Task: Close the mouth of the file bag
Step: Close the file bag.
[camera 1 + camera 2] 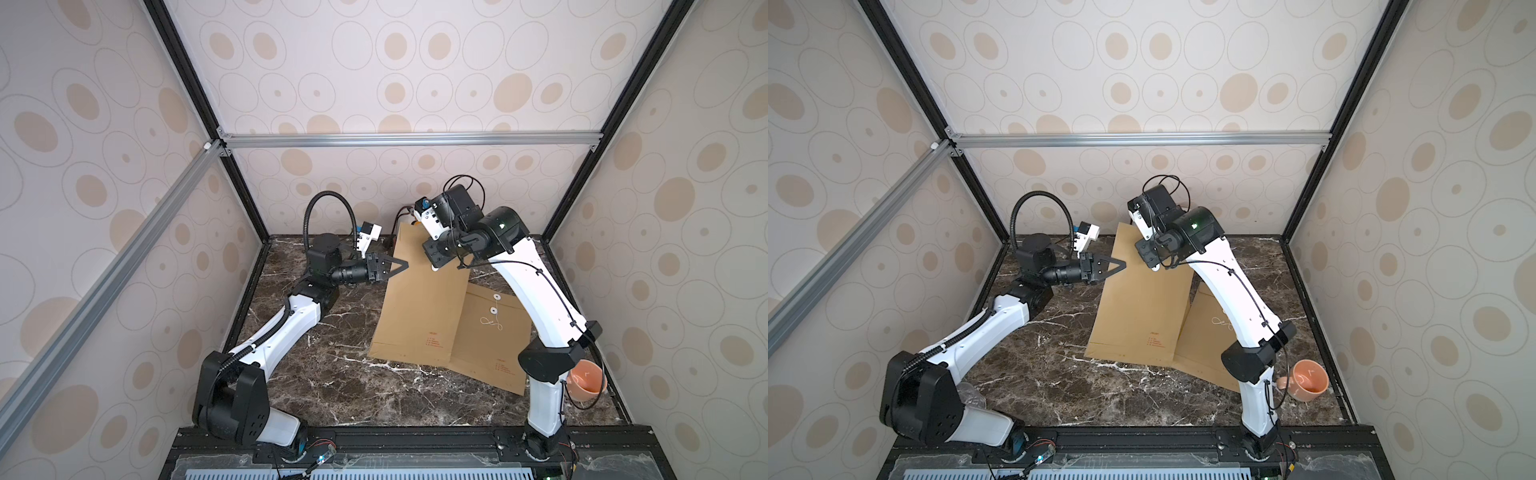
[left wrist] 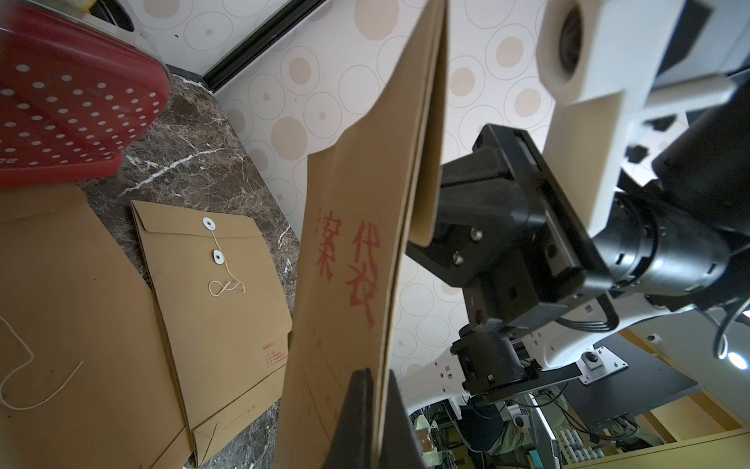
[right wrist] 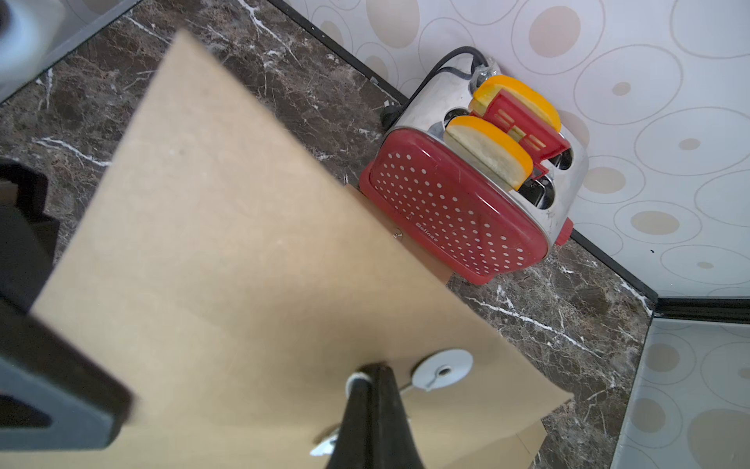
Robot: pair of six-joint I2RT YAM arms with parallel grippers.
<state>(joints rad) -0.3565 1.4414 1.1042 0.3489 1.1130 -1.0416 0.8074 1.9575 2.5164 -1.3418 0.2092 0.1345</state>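
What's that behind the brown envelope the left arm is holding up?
A red, white-dotted toaster with two bread slices in its slots stands by the back wall. In both top views the lifted file bag and the right arm cover nearly all of it.

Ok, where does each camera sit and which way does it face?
Both top views: high above the arm bases, looking down over the dark marble table; both arms show, the left holding the brown paper file bag.
Left wrist: on the left arm, looking along the left gripper across the bag's printed face; the right gripper is by the flap beyond.
Right wrist: on the right arm, looking past its fingertips over the flap to the red dotted toaster.
Shared: both wrist views show bag and toaster.
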